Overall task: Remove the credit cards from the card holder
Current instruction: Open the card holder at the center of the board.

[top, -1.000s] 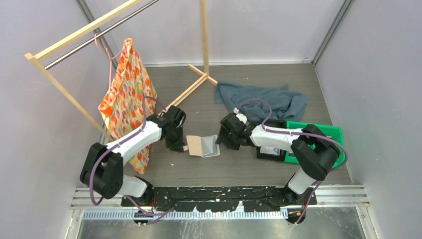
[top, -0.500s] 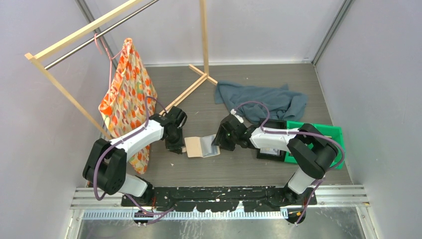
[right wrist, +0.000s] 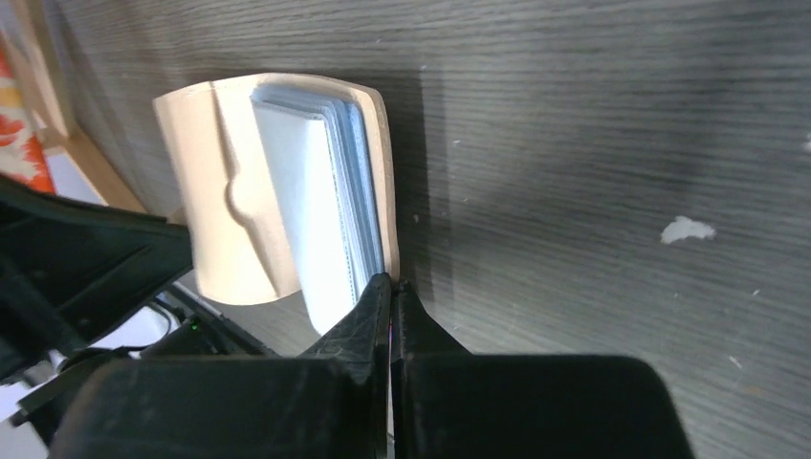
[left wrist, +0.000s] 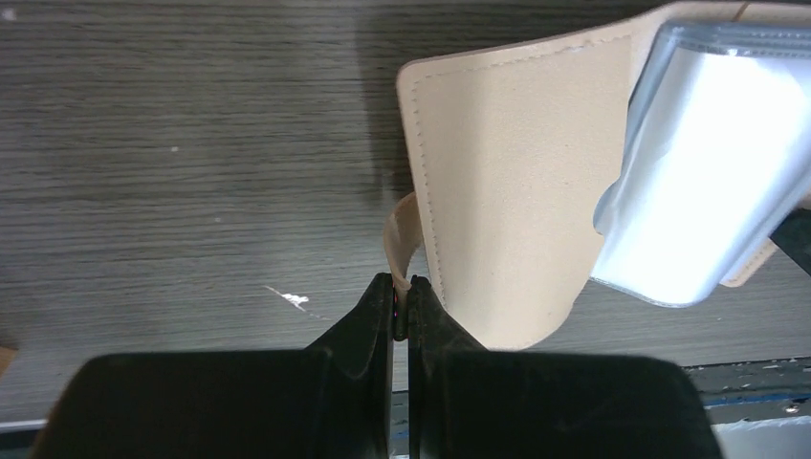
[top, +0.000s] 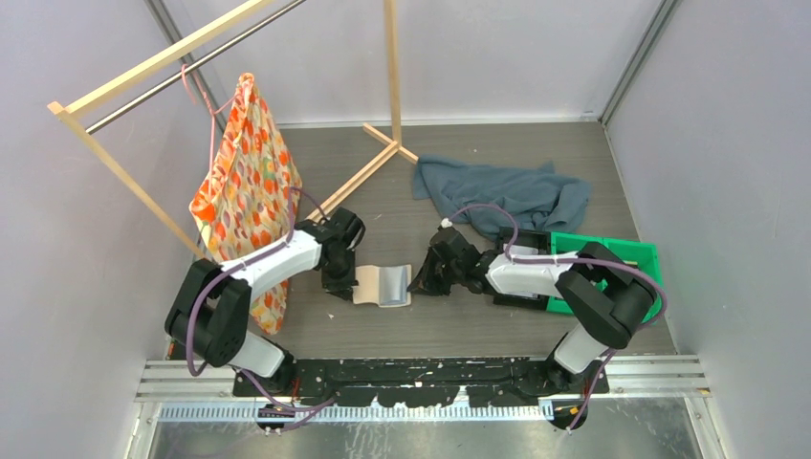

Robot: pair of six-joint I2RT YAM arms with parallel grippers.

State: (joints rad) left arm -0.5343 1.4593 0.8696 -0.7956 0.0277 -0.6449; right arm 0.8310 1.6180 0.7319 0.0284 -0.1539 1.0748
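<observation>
From above, the card holder [top: 381, 285] lies open on the desk [top: 383, 182] between my two arms, in front of their bases. My left fingers [top: 341, 286] are at its left edge and my right fingers [top: 419, 283] at its right edge. In my left wrist view, my left fingers [left wrist: 403, 308] are pinched tight on the little tan tab [left wrist: 399, 229] that loops out from the holder's side. The tan cover spreads just beyond them, and the pale blue-grey pockets [left wrist: 703, 163] lie over its far half. In my right wrist view, my right fingers [right wrist: 390, 304] are pressed together on the near corner of the holder's bowed right edge, just beside the stacked pockets [right wrist: 330, 191].
</observation>
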